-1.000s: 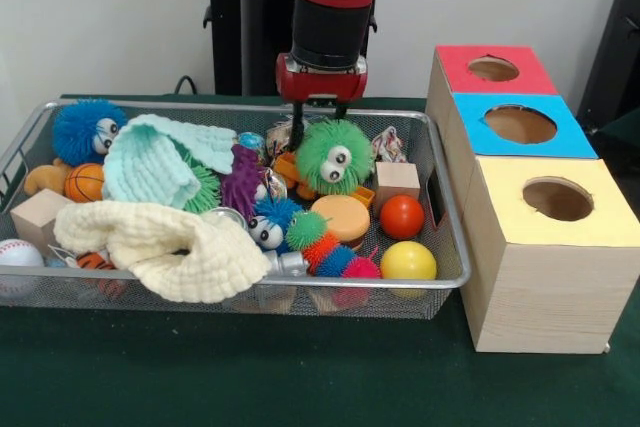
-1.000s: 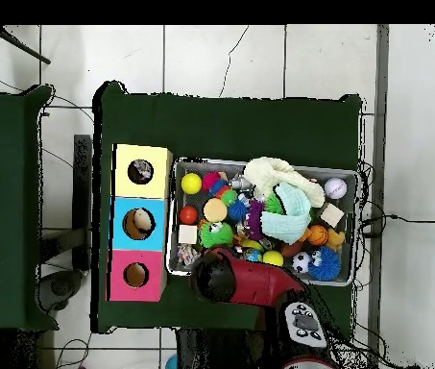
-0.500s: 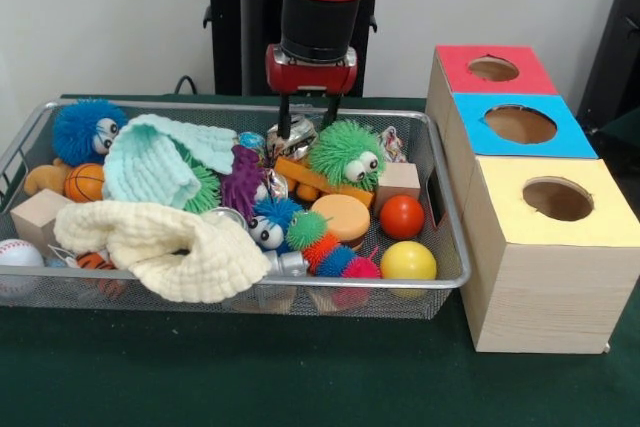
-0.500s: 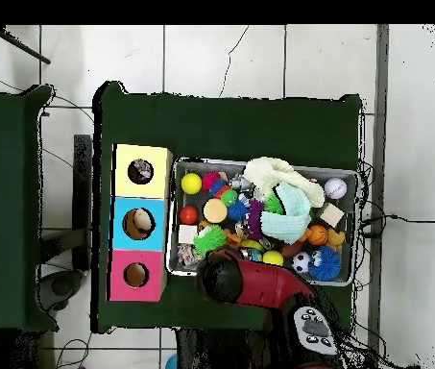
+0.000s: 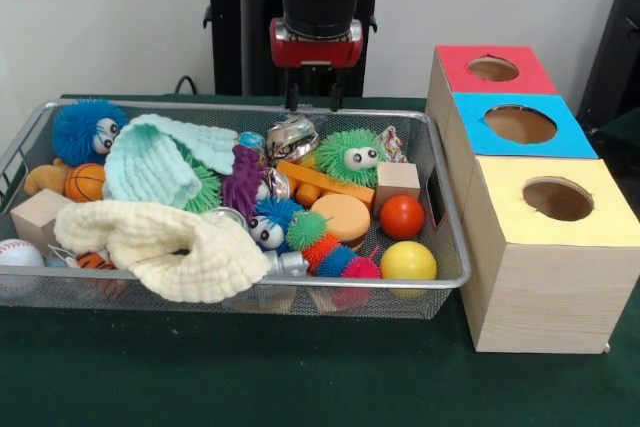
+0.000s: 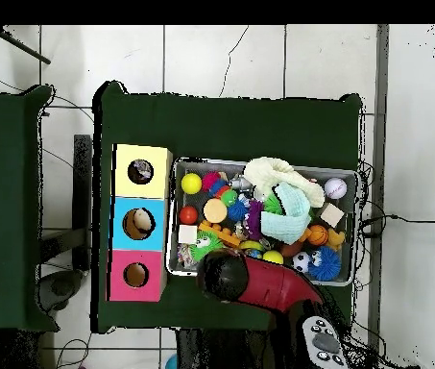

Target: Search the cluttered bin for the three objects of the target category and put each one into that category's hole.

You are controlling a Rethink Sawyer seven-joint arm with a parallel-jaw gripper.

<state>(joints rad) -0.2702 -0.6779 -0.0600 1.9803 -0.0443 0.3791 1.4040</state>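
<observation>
My gripper [image 5: 313, 103] hangs open and empty above the back rim of the wire bin [image 5: 250, 283]. Just below and to its right lies a green fuzzy ball with eyes [image 5: 350, 155], apart from the fingers. Beside it are a crumpled foil piece [image 5: 292, 135] and a wooden cube [image 5: 397, 179]. To the right of the bin stands the wooden box with a red hole [image 5: 493, 69], a blue hole [image 5: 520, 124] and a yellow hole [image 5: 557, 199]. In the overhead view the arm [image 6: 223, 277] hides the gripper; the green ball [image 6: 205, 252] peeks out beside it.
The bin also holds a blue fuzzy ball [image 5: 85, 130], a mint cloth [image 5: 150, 162], a cream cloth [image 5: 160, 242], a red ball [image 5: 401, 216], a yellow ball [image 5: 408, 261], an orange disc [image 5: 340, 217], a basketball [image 5: 85, 182] and a baseball [image 5: 18, 253].
The gripper has risen from the green fuzzy ball to above the bin's back rim. The ball has shifted right and settled lower among the toys.
</observation>
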